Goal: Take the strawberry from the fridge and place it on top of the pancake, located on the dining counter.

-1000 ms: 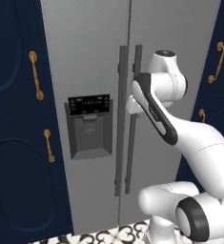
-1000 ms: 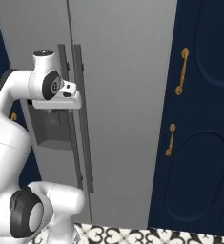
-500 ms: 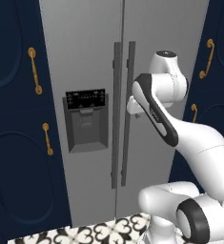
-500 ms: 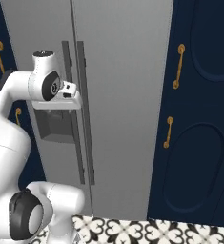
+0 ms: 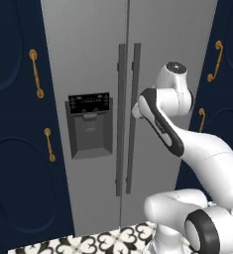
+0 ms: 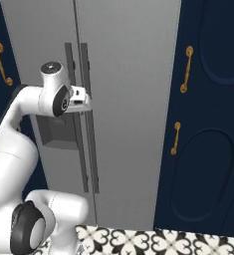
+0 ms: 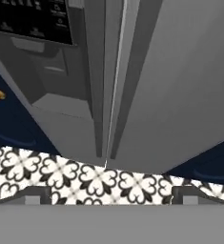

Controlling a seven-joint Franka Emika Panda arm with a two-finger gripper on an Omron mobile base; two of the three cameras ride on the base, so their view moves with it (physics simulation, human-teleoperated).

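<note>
The fridge (image 5: 128, 99) was seen with both doors closed, so the step in hand was judged to be the approach to its doors, before any opening. The strawberry was taken to be inside behind the closed doors, where it could not be seen. The two long vertical handles (image 5: 129, 119) ran side by side at the middle seam of the fridge, and the black-panel dispenser (image 5: 90, 124) was set into the left door, just beside those handles.

The arm was raised in front of the right door, with the hand close to the handles at about the height of the dispenser. The pincer (image 7: 108, 193) was released, its two tips spread wide with nothing between them. In the hand view the camera was pointed down along the seam toward the patterned floor tiles (image 7: 85, 178) at the foot of the fridge.

The next move was judged to call for the open pincer to be brought around one of the handles, closed on it, and the door swung outward far enough for the inner shelves to be reached.

No brand name or label could be read. Small pale marks were visible on the dispenser panel, but they were too small to be made out as writing.
</note>
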